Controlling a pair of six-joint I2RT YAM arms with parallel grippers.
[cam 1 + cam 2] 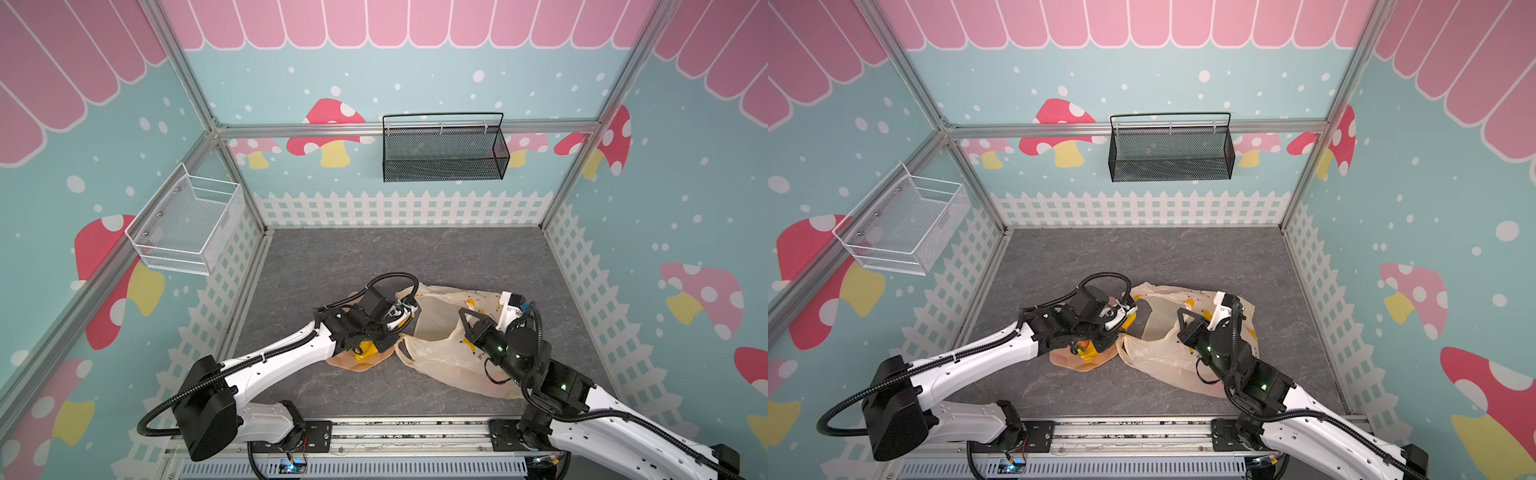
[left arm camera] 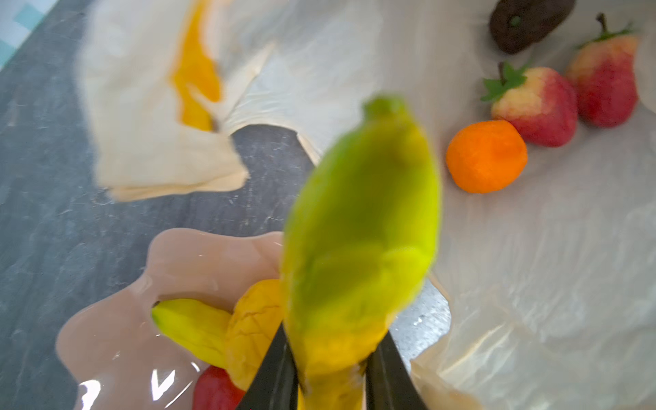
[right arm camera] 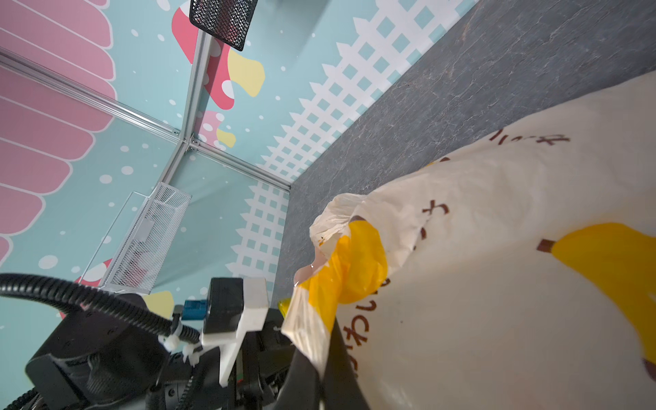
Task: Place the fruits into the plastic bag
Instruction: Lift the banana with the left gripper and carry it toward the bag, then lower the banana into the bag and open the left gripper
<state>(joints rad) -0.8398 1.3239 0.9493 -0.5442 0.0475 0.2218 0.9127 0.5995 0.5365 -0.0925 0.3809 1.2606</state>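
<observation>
My left gripper [image 2: 332,355] is shut on a yellow-green banana [image 2: 362,227] and holds it above the mouth of the plastic bag [image 2: 532,248]. Inside the bag lie an orange [image 2: 486,156], two strawberries [image 2: 536,106] and a dark brown fruit [image 2: 525,21]. The peach plate [image 2: 117,337] beneath carries another banana [image 2: 191,326], a yellow-orange fruit [image 2: 255,326] and a strawberry [image 2: 213,390]. My right gripper [image 3: 321,358] is shut on the bag's rim [image 3: 312,319] and lifts it. In both top views the bag [image 1: 440,316] [image 1: 1163,332] lies between the two grippers [image 1: 405,313] [image 1: 467,322].
A black mesh basket [image 1: 444,149] hangs on the back wall and a white wire basket [image 1: 187,226] on the left wall. The plate [image 1: 357,363] sits under the left arm's wrist. Grey table surface [image 1: 374,257] stretches behind the bag.
</observation>
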